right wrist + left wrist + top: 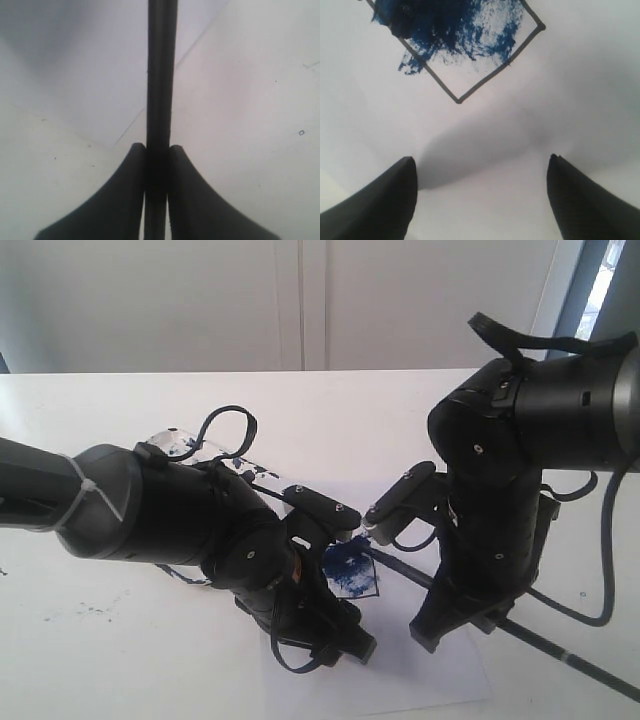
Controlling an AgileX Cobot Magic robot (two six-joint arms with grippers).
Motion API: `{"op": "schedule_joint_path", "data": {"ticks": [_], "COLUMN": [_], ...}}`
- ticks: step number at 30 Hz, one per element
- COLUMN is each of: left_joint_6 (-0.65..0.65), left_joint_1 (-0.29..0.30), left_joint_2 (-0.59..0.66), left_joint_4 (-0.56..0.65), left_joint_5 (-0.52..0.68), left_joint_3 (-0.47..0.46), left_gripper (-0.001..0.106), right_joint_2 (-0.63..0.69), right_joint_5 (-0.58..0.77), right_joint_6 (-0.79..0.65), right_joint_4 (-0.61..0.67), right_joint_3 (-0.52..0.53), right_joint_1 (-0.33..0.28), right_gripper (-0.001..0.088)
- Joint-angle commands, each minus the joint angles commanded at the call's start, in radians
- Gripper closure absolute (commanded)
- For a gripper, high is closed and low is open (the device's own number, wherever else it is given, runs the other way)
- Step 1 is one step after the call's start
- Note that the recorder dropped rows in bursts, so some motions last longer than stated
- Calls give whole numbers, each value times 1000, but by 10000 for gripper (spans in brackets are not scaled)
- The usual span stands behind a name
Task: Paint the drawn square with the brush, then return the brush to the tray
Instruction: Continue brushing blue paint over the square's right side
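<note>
Exterior view: painting is in hand; the thin black brush (560, 652) slants tip-down onto the patchily blue square (352, 572) on matte paper (435, 672), with the tray (178, 443) half hidden behind the left arm. Left wrist view: left gripper (480, 162) stands apart, empty; one corner is bare and needs filling next. Right wrist view: right gripper (157, 150) is clamped on the round handle

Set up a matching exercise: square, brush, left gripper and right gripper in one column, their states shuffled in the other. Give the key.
1. square
2. brush
3. left gripper
4. right gripper

A. open, empty
B. partly painted blue
C. shut, holding something
D. thin, black, held

Pairs: 1-B, 2-D, 3-A, 4-C
</note>
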Motion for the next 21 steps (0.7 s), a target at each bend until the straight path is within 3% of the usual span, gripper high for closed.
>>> {"op": "schedule_joint_path", "data": {"ticks": [21], "left_joint_6": [0], "left_joint_1": [0], "left_joint_2": [0], "left_joint_4": [0], "left_joint_5": [0], "left_joint_3": [0], "left_gripper": [304], "right_joint_2": [-13], "right_joint_5": [97], "right_joint_6": [-93], "right_joint_4": [93], "right_joint_3": [0], "right_joint_1": [0], "right_gripper": [868]}}
